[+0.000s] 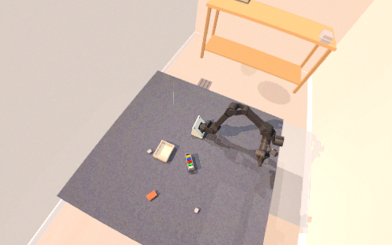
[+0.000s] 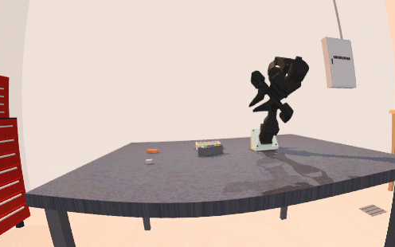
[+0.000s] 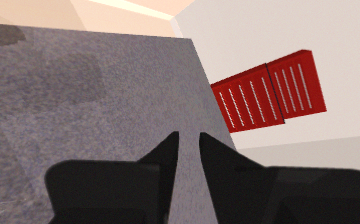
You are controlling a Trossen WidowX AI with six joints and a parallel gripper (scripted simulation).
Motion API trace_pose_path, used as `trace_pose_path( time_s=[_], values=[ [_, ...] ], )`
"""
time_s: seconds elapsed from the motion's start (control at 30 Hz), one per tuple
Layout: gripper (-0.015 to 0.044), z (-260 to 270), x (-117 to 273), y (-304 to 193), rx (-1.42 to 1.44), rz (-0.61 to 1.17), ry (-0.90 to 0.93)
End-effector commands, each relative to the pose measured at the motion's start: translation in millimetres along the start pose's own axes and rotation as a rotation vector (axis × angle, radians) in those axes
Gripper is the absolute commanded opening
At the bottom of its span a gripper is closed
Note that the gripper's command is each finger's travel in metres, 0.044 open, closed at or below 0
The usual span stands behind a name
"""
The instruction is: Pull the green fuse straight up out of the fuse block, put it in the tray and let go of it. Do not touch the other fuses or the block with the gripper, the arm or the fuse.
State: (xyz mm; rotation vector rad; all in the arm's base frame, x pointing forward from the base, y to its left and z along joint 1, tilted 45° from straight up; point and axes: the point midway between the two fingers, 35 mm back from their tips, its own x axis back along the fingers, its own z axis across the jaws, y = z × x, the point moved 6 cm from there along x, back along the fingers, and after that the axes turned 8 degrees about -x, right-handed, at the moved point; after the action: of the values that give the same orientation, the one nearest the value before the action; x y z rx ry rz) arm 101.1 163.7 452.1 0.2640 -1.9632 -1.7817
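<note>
Nearly closed, empty gripper (image 3: 188, 145) hovers over table (image 3: 82, 100).

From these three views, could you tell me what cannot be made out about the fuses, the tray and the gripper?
- Green fuse: top view shows only a tiny coloured speck in the fuse block; its seating is too small to judge.
- Tray: not identifiable in the exterior view, so its depth is unknown.
- Wrist view: shows only the nearly shut gripper with nothing between its fingers, the table top and a red cabinet; block and tray lie outside the frame.
</note>
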Motion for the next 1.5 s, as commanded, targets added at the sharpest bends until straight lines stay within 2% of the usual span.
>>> trace_pose_path(
  time_s=[0.0, 0.17, 0.33, 0.57, 0.83, 1.07, 1.17, 1.47],
  values=[
    [0.0074, 6, -40, -21, 0.020, 0.138, -0.032],
    [0.0074, -7, -101, -60, -0.008, 0.379, -0.090],
    [0.0074, -42, -152, -107, -0.130, 0.640, -0.151],
    [0.0074, -114, -192, -182, -0.496, 0.996, -0.224],
    [0.0074, -201, -188, -261, -1.110, 1.249, -0.279],
    [0.0074, -261, -160, -316, -1.732, 1.275, -0.265],
    [0.0074, -269, -154, -324, -1.815, 1.264, -0.258],
    [0.0074, -268, -156, -325, -1.815, 1.264, -0.258]
  ],
)
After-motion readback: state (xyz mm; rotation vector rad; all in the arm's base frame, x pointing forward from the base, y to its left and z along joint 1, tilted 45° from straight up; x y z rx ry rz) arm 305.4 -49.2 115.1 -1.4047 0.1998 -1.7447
